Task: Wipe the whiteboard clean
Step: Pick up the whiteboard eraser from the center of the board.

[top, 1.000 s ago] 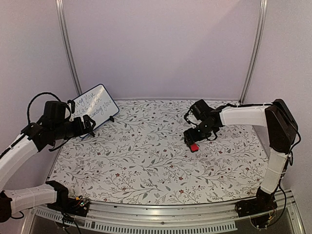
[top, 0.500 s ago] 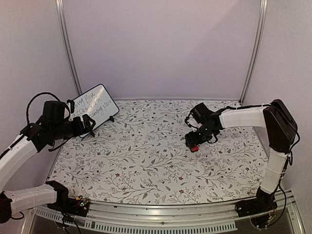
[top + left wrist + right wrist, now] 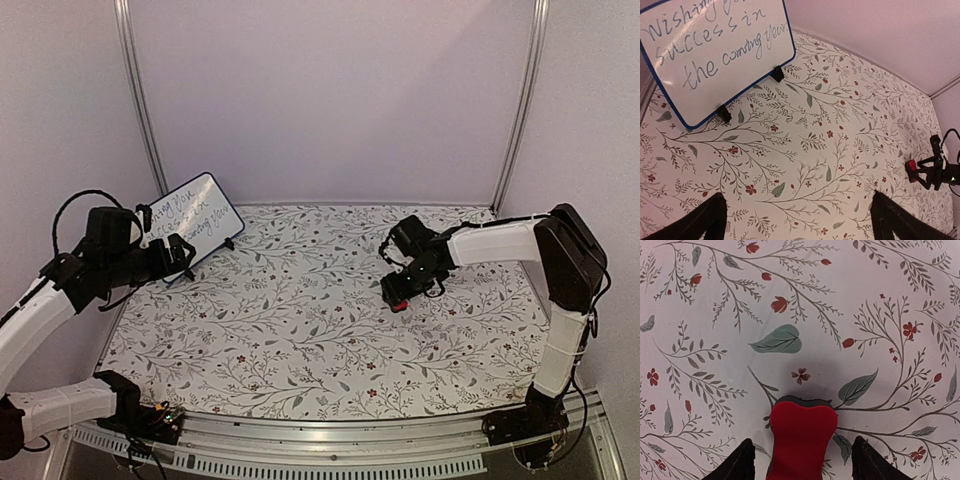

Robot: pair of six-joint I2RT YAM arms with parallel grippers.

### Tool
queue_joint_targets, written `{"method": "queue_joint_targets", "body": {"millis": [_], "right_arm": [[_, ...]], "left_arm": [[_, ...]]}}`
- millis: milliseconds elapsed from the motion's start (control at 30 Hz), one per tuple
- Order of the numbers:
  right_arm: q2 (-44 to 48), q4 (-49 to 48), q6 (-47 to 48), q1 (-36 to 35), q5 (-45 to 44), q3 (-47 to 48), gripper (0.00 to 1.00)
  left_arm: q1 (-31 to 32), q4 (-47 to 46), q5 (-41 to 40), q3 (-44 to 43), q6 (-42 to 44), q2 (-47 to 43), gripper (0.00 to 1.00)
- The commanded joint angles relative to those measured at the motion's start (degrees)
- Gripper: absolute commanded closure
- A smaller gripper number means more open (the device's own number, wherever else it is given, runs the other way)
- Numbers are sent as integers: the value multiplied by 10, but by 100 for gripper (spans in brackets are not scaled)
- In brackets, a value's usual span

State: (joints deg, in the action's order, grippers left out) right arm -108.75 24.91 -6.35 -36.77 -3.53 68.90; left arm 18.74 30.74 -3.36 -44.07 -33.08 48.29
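Observation:
The whiteboard (image 3: 199, 220) stands tilted at the back left, blue-framed, with several lines of handwriting; it also shows in the left wrist view (image 3: 715, 55), on black feet. My left gripper (image 3: 185, 256) is open and empty just in front of it (image 3: 797, 215). A small red block with a dark underside (image 3: 399, 303) lies on the floral table right of centre. My right gripper (image 3: 397, 292) is open and low over it; in the right wrist view (image 3: 801, 460) the red block (image 3: 801, 440) lies between the two fingers, with gaps on both sides.
The floral tabletop (image 3: 300, 330) spans the cell, with white walls behind and at the sides and metal posts (image 3: 140, 100) at the back corners. A metal rail (image 3: 330, 440) runs along the near edge.
My right gripper has lowered slightly over the red block. The left arm and the whiteboard have not moved.

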Motion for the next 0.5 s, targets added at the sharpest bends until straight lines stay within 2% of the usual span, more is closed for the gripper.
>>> {"method": "queue_joint_targets", "body": {"millis": [0, 67, 467], "right_arm": [[-14, -16, 4, -5, -18, 1, 38], [-14, -18, 4, -5, -22, 1, 43], [-25, -15, 5, -6, -15, 0, 48]], "left_arm": [[5, -10, 8, 8, -6, -2, 0], [5, -10, 10, 8, -6, 0, 0], [4, -8, 5, 11, -3, -3, 0]]}}
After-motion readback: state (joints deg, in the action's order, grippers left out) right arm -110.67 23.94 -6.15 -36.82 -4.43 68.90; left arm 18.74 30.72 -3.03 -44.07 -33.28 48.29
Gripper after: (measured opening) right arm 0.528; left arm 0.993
